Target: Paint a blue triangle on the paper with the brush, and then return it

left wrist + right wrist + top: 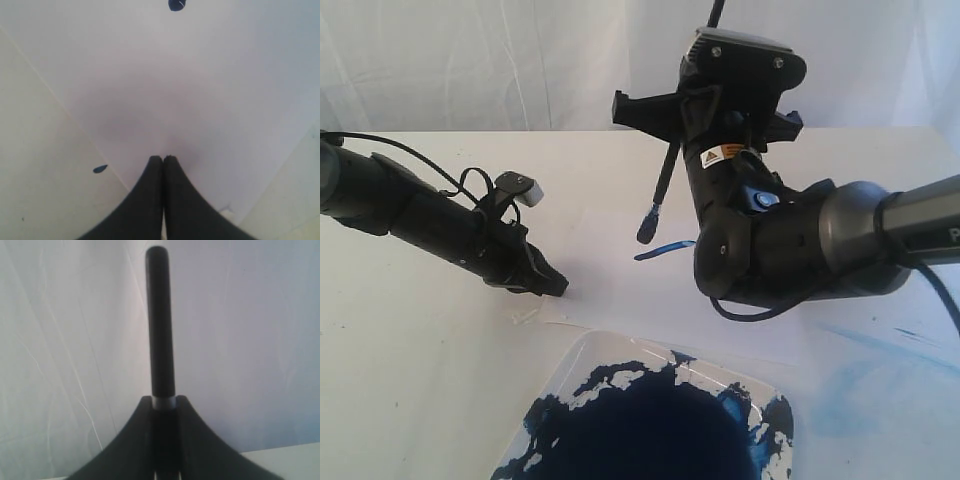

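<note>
Room: paper [200, 100] left bare around brush [667, 175]; tray [572, 368] at surface's [400, 400] near edge.
Brush axis: held steep, bristles down, over paper.
Right end effector [163, 404]: clamped on brush.
Left end effector [163, 159]: closed, empty.

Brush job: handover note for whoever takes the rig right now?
Left gripper: shut, empty, low over the paper.
Right gripper: shut on the brush, bristle tip down, close above the paper.
Paint tray: beside the paper.
Done: one short blue stroke next to the tip.
Left: the rest of the triangle, then return the brush.
</note>
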{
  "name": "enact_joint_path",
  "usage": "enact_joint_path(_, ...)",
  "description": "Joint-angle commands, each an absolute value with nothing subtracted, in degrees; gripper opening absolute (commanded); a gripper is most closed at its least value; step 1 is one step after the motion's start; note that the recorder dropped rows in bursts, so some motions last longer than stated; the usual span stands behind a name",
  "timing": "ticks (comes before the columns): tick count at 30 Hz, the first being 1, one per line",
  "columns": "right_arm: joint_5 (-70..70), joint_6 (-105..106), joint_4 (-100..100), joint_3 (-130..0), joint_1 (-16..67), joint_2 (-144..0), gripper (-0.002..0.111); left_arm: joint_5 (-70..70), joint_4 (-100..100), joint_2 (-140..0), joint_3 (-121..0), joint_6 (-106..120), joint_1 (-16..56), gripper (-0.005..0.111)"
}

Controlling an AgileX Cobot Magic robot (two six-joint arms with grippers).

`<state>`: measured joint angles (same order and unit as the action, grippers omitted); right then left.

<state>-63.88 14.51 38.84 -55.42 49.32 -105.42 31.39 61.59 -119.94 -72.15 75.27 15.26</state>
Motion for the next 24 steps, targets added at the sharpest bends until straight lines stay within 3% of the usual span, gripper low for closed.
enact_joint_path(1,-64.7,15.2,39.1,-56.2,49.6,-106.5,0.0,31.4,61.6,-119.6,-71.7,75.4,15.4,0.0)
enact_joint_path(24,-64.5,12.8,38.9,-57.9,49.6,-109.5,0.0,31.4,61.6,-119.6,-71.7,75.4,15.4,0.0)
